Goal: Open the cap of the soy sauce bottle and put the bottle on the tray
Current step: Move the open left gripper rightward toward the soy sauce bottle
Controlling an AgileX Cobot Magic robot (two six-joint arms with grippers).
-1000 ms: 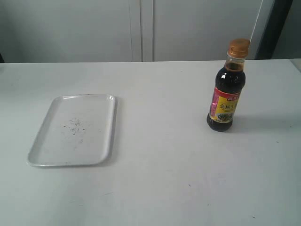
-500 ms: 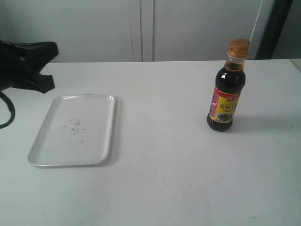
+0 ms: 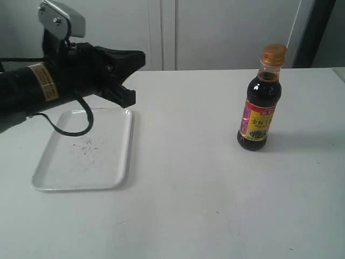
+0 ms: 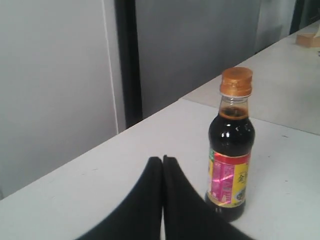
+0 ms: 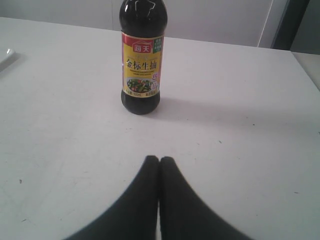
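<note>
On the white table (image 3: 188, 205), at about three o'clock in the exterior view, we see the soy sauce bottle (image 3: 260, 105) standing upright with its orange-brown cap (image 3: 273, 54) closed. The white tray (image 3: 110, 175) lies well apart from it at nine o'clock, bare but for dark scuffs near its middle. The left gripper (image 3: 132, 75) hangs in the air over the tray's far edge at ten o'clock, black, pointing toward the bottle and touching nothing. The exterior view leaves its fingers hard to read; the left wrist view settles it, showing the left gripper (image 4: 162, 162) clenched, its two black fingers pressed together with nothing between them, and the bottle (image 4: 231, 160) and cap (image 4: 236, 81) beyond the tips. The right arm does not appear in the exterior view at all. Only the right wrist view shows the right gripper (image 5: 159, 161), likewise pressed closed and empty above the table, with the bottle (image 5: 142, 65) ahead, its yellow label facing us and the cap cut off by the frame.
</note>
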